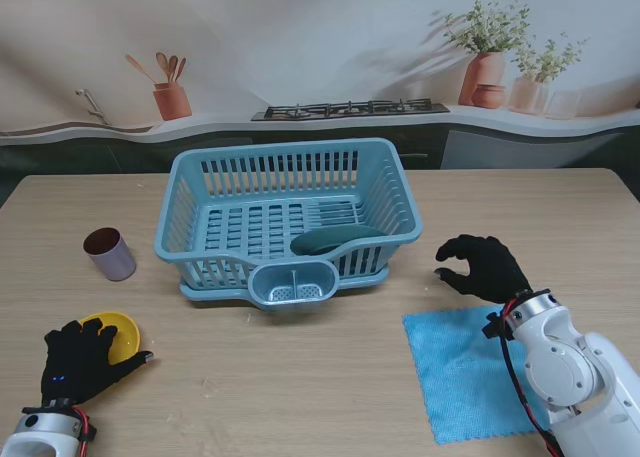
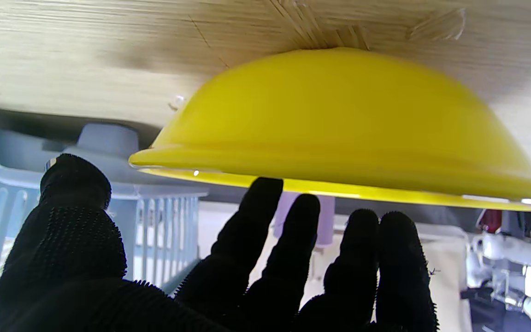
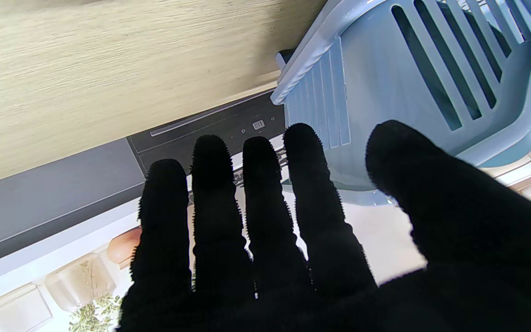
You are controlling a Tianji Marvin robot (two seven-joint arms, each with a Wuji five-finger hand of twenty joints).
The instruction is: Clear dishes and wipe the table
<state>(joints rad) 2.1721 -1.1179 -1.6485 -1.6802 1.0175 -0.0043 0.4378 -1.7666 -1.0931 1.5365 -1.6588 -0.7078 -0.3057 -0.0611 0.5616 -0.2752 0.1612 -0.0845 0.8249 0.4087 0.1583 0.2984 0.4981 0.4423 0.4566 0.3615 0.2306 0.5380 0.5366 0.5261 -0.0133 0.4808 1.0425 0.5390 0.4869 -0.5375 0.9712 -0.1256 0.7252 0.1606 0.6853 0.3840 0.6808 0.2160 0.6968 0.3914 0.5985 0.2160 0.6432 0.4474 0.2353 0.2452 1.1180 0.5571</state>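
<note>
Reaching over the yellow bowl (image 1: pixel 122 332) with the left hand (image 1: pixel 78 357), fingers (image 2: pixel 256 216) spread wide and holding nothing yet, tips just at the rim. Could go wrong right here: bowl sits close to the near left edge of the surface (image 1: pixel 300 377), so a push from the side might slide it away or off. Smooth round sides, so probably slippery; a weak pinch on the rim could let it tip and drop on the way to the blue rack (image 1: pixel 285 222). Also in the way: the purple cup (image 1: pixel 109 254), standing behind the bowl, left of the rack, easy to knock over with a low swing. Already lying in the rack: a dark green dish (image 1: pixel 330 240), so a careless drop could bang into it. Over on the right: the right hand (image 1: pixel 482 267), fingers (image 3: pixel 265 184) loosely curled and apart, holding nothing, hovering just past the far edge of the blue cloth (image 1: pixel 470 372). Cloth lies flat; could bunch up if grabbed by one corner only. Wiping before the cup and bowl are gone would just push them around.
</note>
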